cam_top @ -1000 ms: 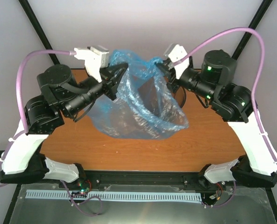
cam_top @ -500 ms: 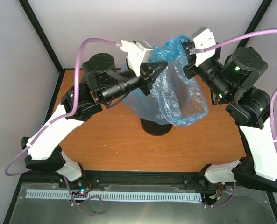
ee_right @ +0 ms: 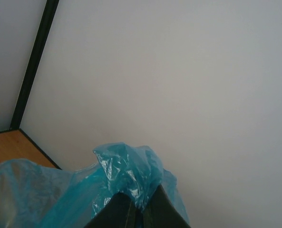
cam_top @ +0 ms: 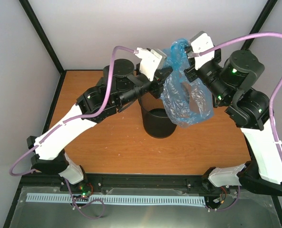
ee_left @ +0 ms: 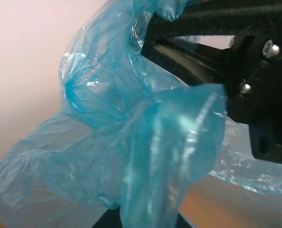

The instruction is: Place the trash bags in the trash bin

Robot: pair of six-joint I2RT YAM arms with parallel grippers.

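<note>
White walls (cam_top: pixel 131 28) and black frame posts (cam_top: pixel 41 38) enclose an orange table (cam_top: pixel 107 147).

Findings, by size:

1. Both arms are raised over the table centre. The left arm (cam_top: pixel 107 95) reaches across the far side of the bin and partly overhangs its mouth, which narrows the drop path.
2. The bin (cam_top: pixel 155 130) stands upright at mid-table, mouth open, with no bag inside.
3. The bag (cam_top: pixel 186 102) hangs in the air, bunched, above the bin and to its right. Its lower end overlaps the right rim in the top view; contact cannot be confirmed.
4. Purple cables (cam_top: pixel 255 38) loop high beside both arms, a possible snag.
5. The right gripper (cam_top: pixel 188 71) is clenched on the bag's top, with film pinched between its fingers (ee_right: pixel 114 213).
6. The left gripper (cam_top: pixel 163 80) meets the bag's left edge. Film fills its wrist view, so I cannot tell whether it grips.

Risks, as judged:

- A straight descent would drape the film outside the right rim.
- A bag caught on the rim could drag or tip the light bin.
- Thin, glossy film may slip from a single pinch.
- The bunched mouth may not open.
</note>
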